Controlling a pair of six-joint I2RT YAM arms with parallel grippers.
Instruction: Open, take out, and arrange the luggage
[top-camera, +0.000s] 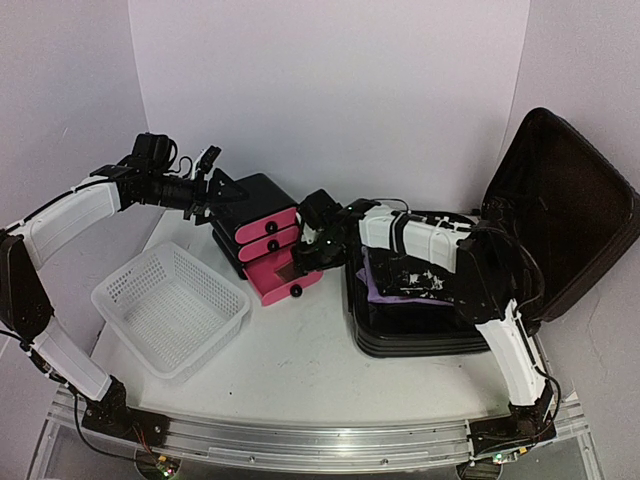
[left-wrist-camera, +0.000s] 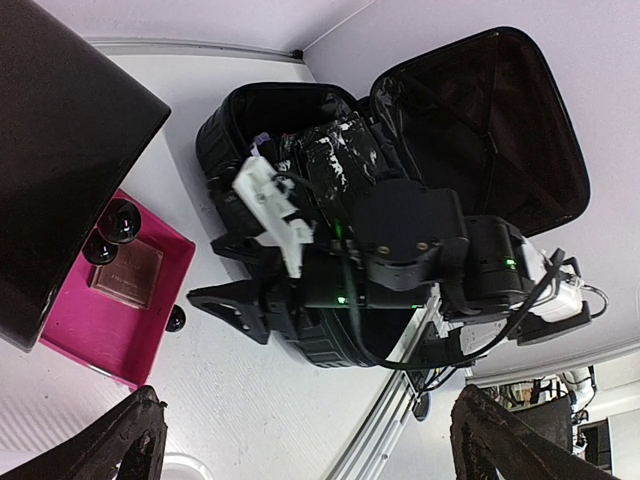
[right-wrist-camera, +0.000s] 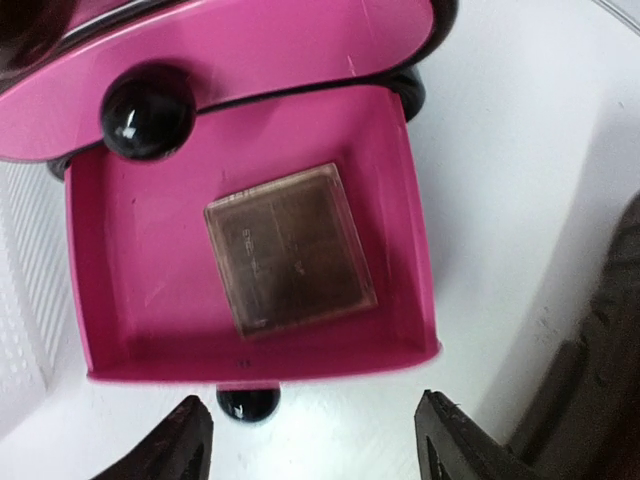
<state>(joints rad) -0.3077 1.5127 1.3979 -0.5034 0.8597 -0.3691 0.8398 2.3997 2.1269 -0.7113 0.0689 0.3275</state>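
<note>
1. The suitcase lies open on the right part of the counter, its lid standing up at the far right.
2. Its lower half holds a purple cloth and dark things with white markings, partly hidden by the right arm.
3. Just left of the suitcase stands a small black box with three pink drawers; the bottom drawer is pulled out.
4. A flat brown square lies in that drawer, turned at a slant.
5. The right fingers hover over the drawer's front edge, near its black knob; they stand apart and hold nothing.
6. The left fingers are raised beside the box's upper left corner, spread wide and empty.
7. A white mesh basket sits on the left part of the counter, near the box.
</note>
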